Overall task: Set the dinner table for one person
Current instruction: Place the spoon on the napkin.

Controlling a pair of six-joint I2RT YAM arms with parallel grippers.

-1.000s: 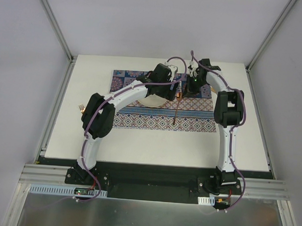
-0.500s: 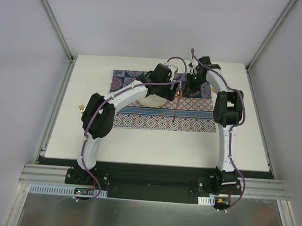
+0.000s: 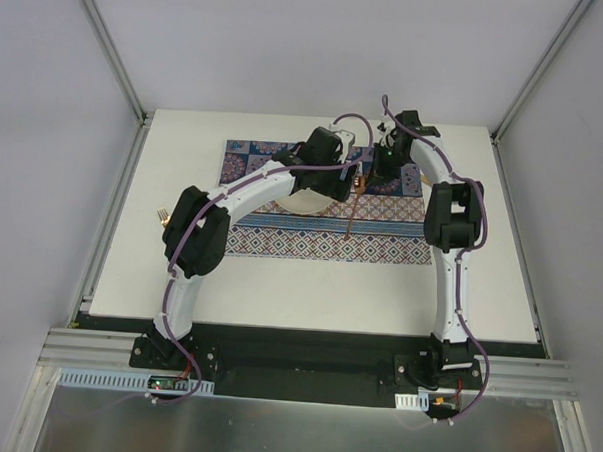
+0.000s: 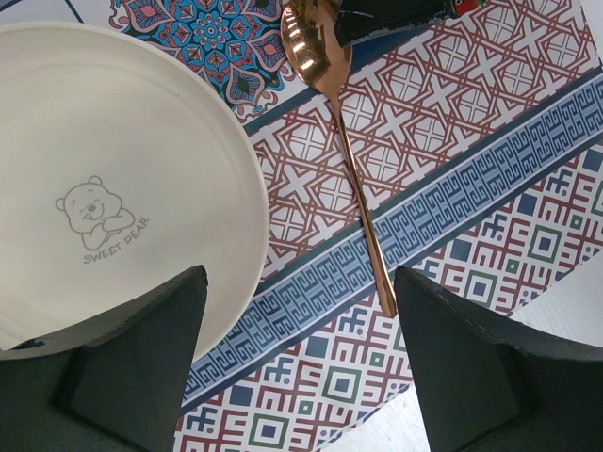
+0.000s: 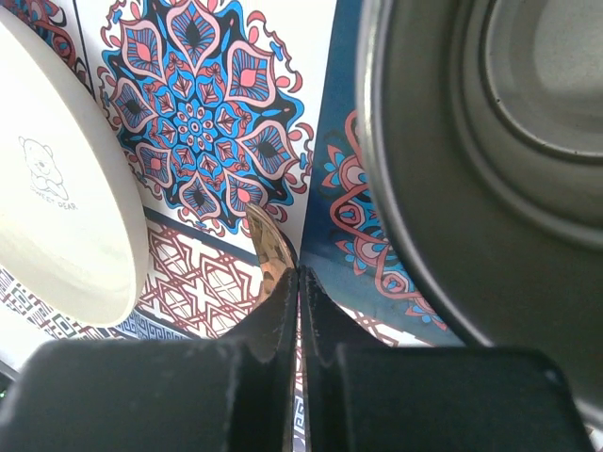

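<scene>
Right hand (image 5: 300, 273) and spoon (image 4: 353, 179) have both edged a little farther back, just right of the plate (image 4: 113, 169)
Setting looks well along: the round, matte cream plate with its bear print sits on the flat blue-and-red patterned placemat (image 4: 471, 188), and the smooth white table (image 3: 278, 295) spreads wide around the plate inside aluminium rails; the slim, glossy copper spoon lies just right of the plate, and a dull steel cup (image 5: 471, 141) stands farther right. Right hand is clenched, tips at the spoon's bowl, whether touching it I cannot tell. Left hand (image 4: 297, 311) is released, grasping nothing, over the plate's right rim. Left to do, I judge: a small copper thing (image 3: 162, 216), perhaps a fork, lies well left of the plate on bare table
</scene>
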